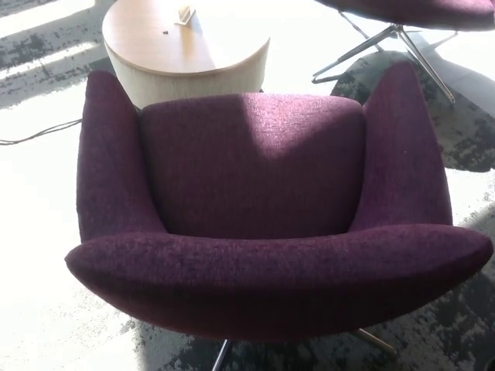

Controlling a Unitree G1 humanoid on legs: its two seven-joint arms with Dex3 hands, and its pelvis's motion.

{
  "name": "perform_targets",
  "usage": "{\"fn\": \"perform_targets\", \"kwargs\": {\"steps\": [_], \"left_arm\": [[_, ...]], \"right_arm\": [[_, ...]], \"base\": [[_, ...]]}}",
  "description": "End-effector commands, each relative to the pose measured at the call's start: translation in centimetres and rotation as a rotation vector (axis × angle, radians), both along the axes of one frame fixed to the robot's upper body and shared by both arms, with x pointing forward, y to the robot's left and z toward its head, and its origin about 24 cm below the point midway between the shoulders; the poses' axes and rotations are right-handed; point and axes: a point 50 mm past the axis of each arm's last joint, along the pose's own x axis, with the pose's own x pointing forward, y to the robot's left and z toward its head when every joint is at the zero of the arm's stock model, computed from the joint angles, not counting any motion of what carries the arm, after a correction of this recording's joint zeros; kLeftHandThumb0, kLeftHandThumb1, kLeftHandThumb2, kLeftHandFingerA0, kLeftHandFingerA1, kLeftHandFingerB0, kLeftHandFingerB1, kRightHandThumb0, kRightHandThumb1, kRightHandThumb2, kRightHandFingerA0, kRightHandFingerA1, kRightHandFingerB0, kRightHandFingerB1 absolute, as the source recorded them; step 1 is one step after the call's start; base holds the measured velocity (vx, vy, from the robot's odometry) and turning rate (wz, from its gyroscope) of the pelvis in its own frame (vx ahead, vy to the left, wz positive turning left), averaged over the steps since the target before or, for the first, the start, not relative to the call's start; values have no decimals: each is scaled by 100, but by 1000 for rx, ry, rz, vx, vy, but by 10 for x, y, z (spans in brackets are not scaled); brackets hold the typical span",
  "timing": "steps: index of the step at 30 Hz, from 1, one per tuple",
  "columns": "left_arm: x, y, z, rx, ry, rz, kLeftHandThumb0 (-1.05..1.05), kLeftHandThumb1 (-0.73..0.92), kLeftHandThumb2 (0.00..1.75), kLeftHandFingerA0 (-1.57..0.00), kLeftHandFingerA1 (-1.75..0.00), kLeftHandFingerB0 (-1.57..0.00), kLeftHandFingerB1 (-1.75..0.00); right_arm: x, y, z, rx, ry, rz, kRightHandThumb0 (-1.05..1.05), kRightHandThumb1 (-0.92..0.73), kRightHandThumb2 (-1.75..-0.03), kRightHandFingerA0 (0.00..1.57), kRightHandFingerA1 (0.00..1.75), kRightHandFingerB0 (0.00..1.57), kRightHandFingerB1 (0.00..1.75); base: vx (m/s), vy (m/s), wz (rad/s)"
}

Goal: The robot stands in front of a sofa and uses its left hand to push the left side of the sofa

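Filling mid-frame: deep purple, woven-fabric, curved-back sofa (263,224), left arm at nine o'clock. Sitting at twelve o'clock: round pale wooden side table (182,46). Showing neither hand, so open or closed impossible to tell. Judging the push as not yet started.

Round wooden table (158,39) at the back | small object (185,14) sits on it | second purple sofa (425,11) top right | cable (39,133) trails on floor

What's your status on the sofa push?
Both hands out of view. Purple sofa dead ahead, left arm untouched. Round table behind it; no obstruction this side.
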Motion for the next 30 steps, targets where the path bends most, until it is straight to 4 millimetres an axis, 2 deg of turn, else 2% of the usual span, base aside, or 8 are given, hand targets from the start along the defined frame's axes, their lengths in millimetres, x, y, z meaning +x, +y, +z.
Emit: {"fn": "perform_targets", "kwargs": {"steps": [1, 7, 8, 12, 13, 14, 15, 30], "left_arm": [[18, 11, 13, -51, -123, 21, -54, 76, 62, -25, -46, -15, -35], [57, 35, 39, 41, -242, 53, -64, 86, 67, -20, -44, -17, -35], [67, 42, 47, 43, -278, 81, -36, 58, 113, -6, -52, 0, -48], [92, 58, 70, 58, -370, 125, -37, 58, 112, -7, -53, 0, -48], [95, 60, 73, 60, -378, 127, -65, 86, 67, -19, -47, -17, -37], [99, 62, 76, 61, -386, 128, -65, 86, 67, -19, -47, -17, -37], [103, 65, 80, 66, -396, 122, -37, 57, 112, -7, -53, 0, -48], [191, 56, 151, 215, -534, -89, -39, 45, 107, -6, -52, 0, -48]], "right_arm": [[11, -4, 8, 59, -98, -21, -59, -69, -62, 64, 42, 54, 39], [37, -11, 21, 4, -205, -27, -68, -76, -64, 51, 36, 43, 34], [45, -16, 25, 0, -230, -47, -72, -75, -64, 50, 35, 43, 33], [64, -25, 36, 0, -299, -86, -72, -76, -64, 48, 35, 43, 34], [66, -25, 38, 2, -308, -88, -77, -65, -73, 48, 40, 39, 37], [68, -26, 39, 2, -320, -87, -77, -65, -73, 48, 40, 39, 37], [70, -27, 41, -5, -326, -77, -73, -74, -63, 52, 35, 41, 32], [74, -30, 42, 47, -312, -116, -78, -64, -68, 49, 39, 41, 36]], "base": [[0, 0, 0], [0, 0, 0], [0, 0, 0], [0, 0, 0], [0, 0, 0], [0, 0, 0], [0, 0, 0], [0, 0, 0]]}}
